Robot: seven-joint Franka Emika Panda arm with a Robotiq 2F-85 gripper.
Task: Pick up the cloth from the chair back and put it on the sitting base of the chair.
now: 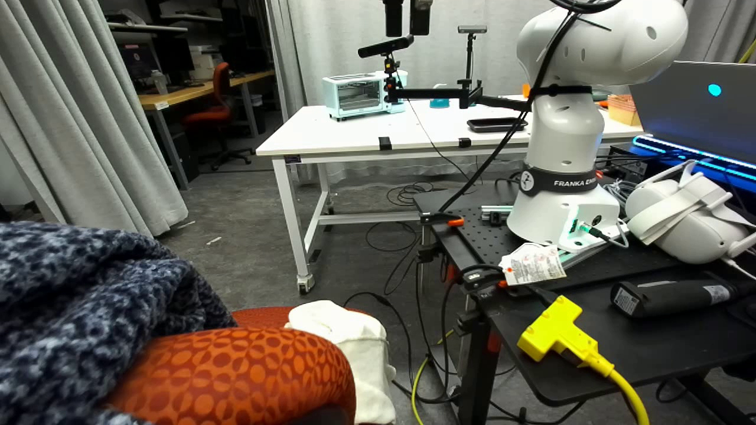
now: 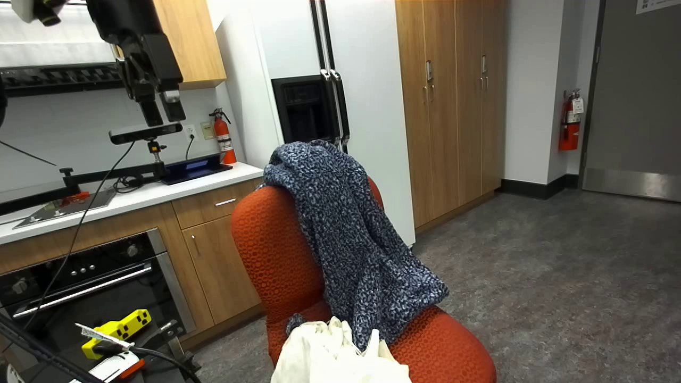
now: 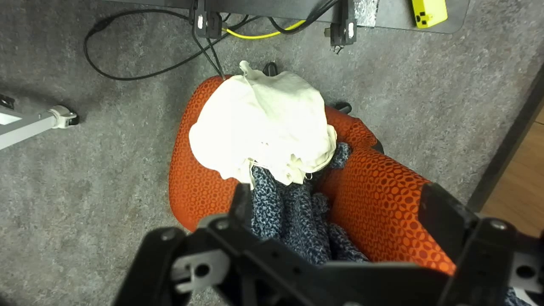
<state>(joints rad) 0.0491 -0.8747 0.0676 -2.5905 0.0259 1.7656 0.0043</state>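
Glossy white and bulbous, the arm (image 1: 602,44) has black cables (image 1: 544,65) and a black strap (image 1: 567,90). Above its flared base (image 1: 534,219), lit green at one spot, a black collar (image 1: 544,182) bears a round emblem (image 1: 527,180) and white "FRANKA" lettering (image 1: 574,183). The tool (image 3: 340,210) is black, with screw heads (image 3: 498,224) and silvery plates (image 3: 212,258).

The speckled, thick-textured cloth (image 2: 348,229) mixes navy, grey and white all over. The orange-red, round-backed upholstered chair (image 1: 248,372) carries a dense repeat of circles in orange and deep red. The cream, soft fabric bundle (image 2: 338,356) is plain and reads near-white in the wrist view. The black, two-fingered gripper (image 2: 163,113) has silvery parts. The white, rounded robot arm (image 1: 567,130) wears a black band (image 1: 549,182) with white lettering. The T-shaped plastic power splitter (image 1: 558,330) is bright yellow, the boxy, glass-fronted toaster oven (image 1: 359,94) pale blue. The tall wooden cupboards (image 2: 441,133) show brown grain; the hard floor (image 2: 532,255) is mottled grey.
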